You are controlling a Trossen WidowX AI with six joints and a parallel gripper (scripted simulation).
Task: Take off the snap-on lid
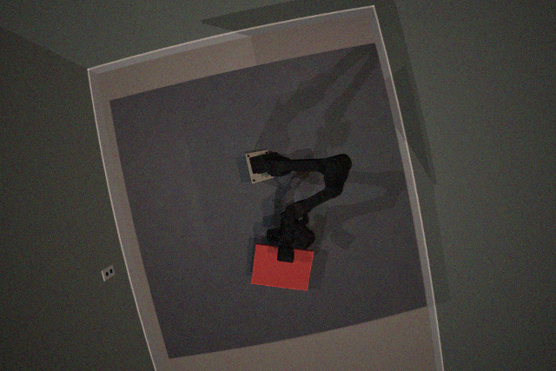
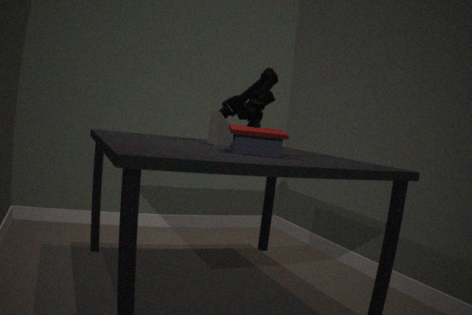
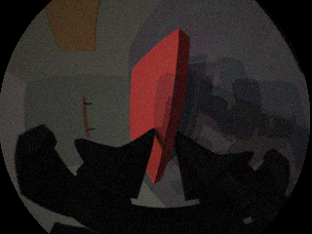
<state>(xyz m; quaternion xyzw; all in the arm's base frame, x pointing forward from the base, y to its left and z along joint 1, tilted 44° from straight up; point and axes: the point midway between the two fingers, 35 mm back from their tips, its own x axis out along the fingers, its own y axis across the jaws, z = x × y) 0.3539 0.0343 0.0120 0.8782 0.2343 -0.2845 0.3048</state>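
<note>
A flat red lid (image 1: pixel 281 273) (image 2: pixel 258 131) (image 3: pixel 158 94) sits over a blue-grey storage box (image 2: pixel 257 146) on the dark table (image 1: pixel 179 187) (image 2: pixel 171 151). In the side view the lid lies just at the top of the box, slightly tilted. In the overhead view the lid hides the box. My gripper (image 1: pixel 284 255) (image 2: pixel 254 123) (image 3: pixel 164 133) is shut on the lid's edge nearest the arm. In the wrist view the lid runs edge-on between my two fingers.
The arm's pale base plate (image 1: pixel 254 172) (image 2: pixel 219 133) stands just behind the box near the table's middle. The table's edges run close to the pale floor border. A small wall socket (image 1: pixel 108 272) shows on the left.
</note>
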